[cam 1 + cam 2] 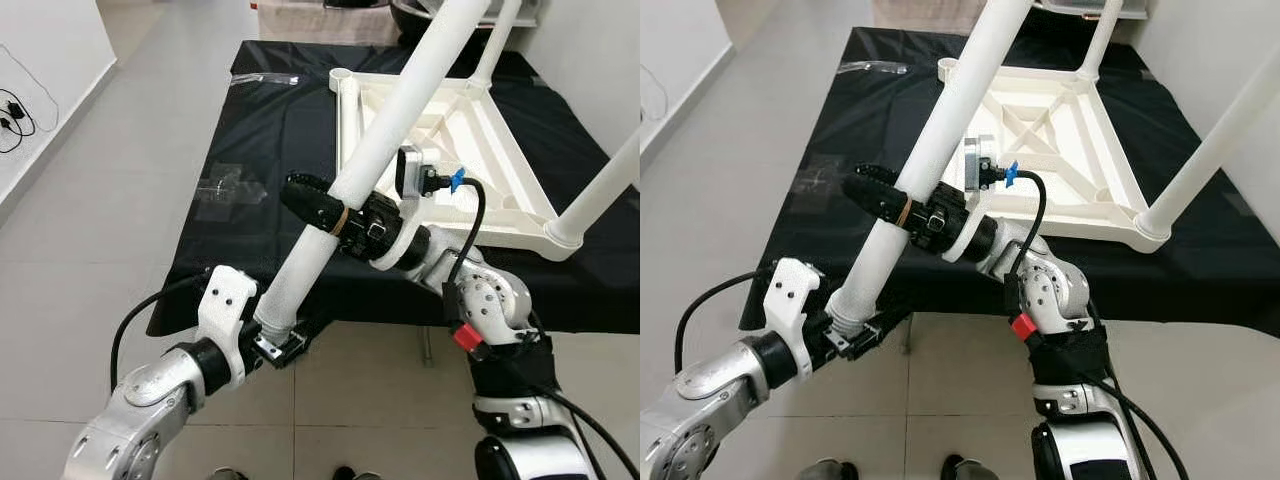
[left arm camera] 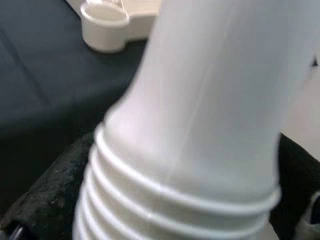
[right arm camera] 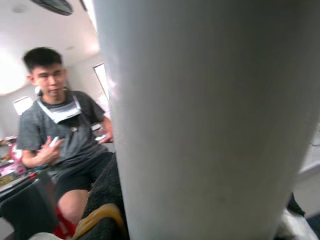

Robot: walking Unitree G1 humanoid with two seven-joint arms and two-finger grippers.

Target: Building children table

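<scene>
Black cloth is covering the work table under an upturned white tabletop [image 1: 470, 150]. Near it, your left gripper [image 1: 278, 345] is clamping the table leg's [image 1: 370, 150] threaded end, your right gripper [image 1: 330, 212] gripping mid-shaft; its long axis is slanting upward over the tabletop.

Both eye views are evenly and brightly lit and sharp, with soft shadows. The white leg [image 2: 200, 125] is seen blurred at close range in both wrist views.
</scene>
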